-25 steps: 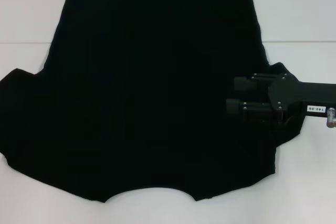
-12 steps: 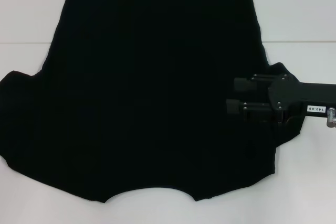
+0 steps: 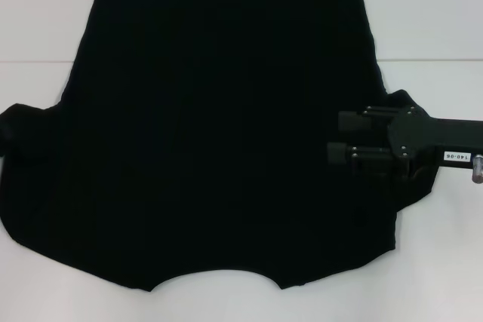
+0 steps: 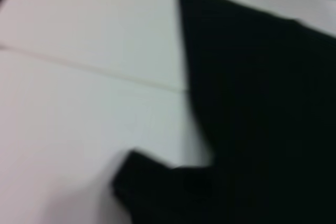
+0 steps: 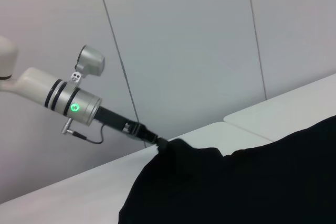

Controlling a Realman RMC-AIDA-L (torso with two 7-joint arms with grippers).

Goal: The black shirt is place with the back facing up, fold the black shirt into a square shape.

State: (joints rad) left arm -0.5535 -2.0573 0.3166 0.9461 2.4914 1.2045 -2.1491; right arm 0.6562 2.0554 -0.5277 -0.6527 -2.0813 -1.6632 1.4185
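The black shirt [image 3: 219, 126] lies spread flat across the white tabletop [image 3: 430, 20], plain side up, collar notch nearest the robot. The right hand [image 3: 332, 138] sits over the right sleeve, fingers apart, gripping nothing. At the far sleeve, the left hand [image 5: 160, 144] has the cloth bunched and raised; whether it's clamped I cannot tell.

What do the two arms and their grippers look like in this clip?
The right gripper is matte black and blocky with visible screws, a white label printed "140-06" and a silver stud behind it. The left arm is a white-silver cylinder with black bands, a green light, a thin cable and a slim black end.
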